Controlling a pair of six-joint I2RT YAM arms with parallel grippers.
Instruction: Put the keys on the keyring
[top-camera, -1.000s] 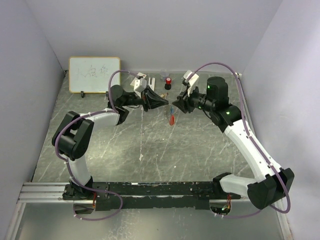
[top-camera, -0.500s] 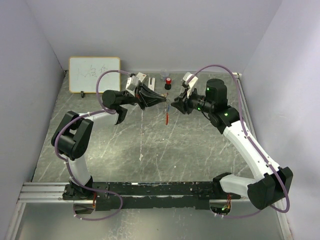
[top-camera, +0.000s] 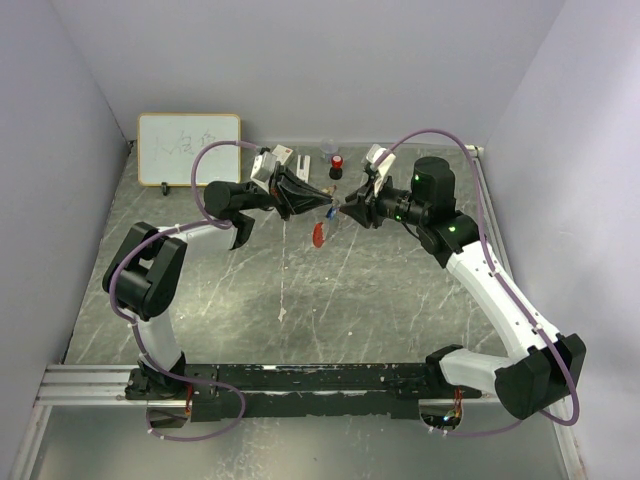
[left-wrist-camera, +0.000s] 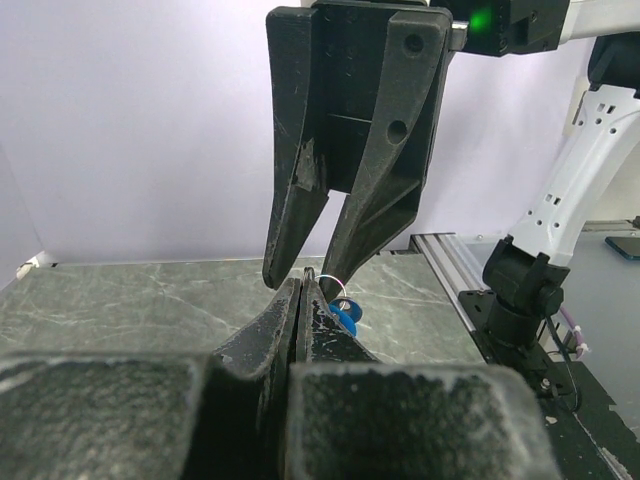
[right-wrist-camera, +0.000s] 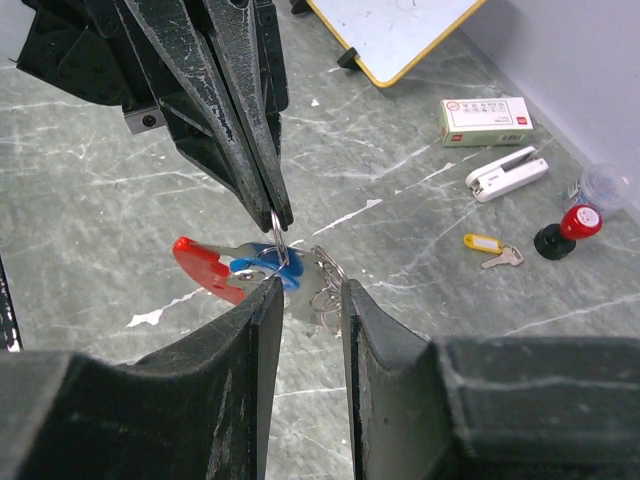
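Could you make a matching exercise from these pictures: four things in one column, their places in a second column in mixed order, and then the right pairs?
Things
1. flat red plastic tag
2. small yellow tag with a key
3. white rectangular box with a red mark
4. white board with a pale frame

Places
A. upright at the table's back left
B. hanging in the air at the shut left gripper's tips
C. lying flat, nearest the board
D. lying near the red-and-black cylinder

Pairs: 1-B, 2-D, 3-C, 4-A
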